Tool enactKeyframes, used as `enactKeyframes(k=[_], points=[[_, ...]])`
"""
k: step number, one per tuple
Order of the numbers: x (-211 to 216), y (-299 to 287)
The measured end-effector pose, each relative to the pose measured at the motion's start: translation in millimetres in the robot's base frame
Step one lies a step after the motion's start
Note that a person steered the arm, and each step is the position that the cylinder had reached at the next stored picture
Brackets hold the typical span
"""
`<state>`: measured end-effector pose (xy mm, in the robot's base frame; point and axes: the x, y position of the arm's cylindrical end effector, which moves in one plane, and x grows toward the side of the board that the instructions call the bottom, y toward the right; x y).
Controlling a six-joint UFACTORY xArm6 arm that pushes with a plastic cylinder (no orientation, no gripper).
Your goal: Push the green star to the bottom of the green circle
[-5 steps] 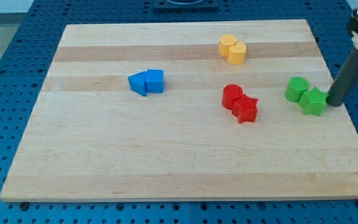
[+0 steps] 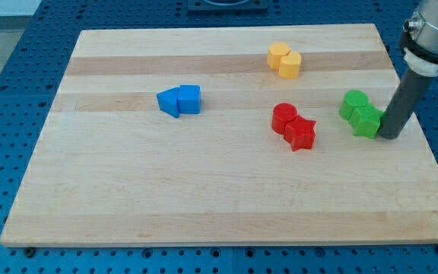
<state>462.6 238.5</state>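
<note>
Your tip (image 2: 390,136) has slid toward the view's left, at the frame's right side, shoving the green star (image 2: 368,122) leftward and slightly up. The green circle (image 2: 353,103) has been nudged left and up along with it, touching the star.

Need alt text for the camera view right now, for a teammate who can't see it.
My tip touches the green star's right side, with the green circle against the star's upper left. Red blocks sit mid-board, yellow blocks near the top, blue blocks at left.
</note>
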Motion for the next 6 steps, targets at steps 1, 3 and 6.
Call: enactKeyframes(k=[1,3,6], points=[[10,-6],[16,-8],[15,-35]])
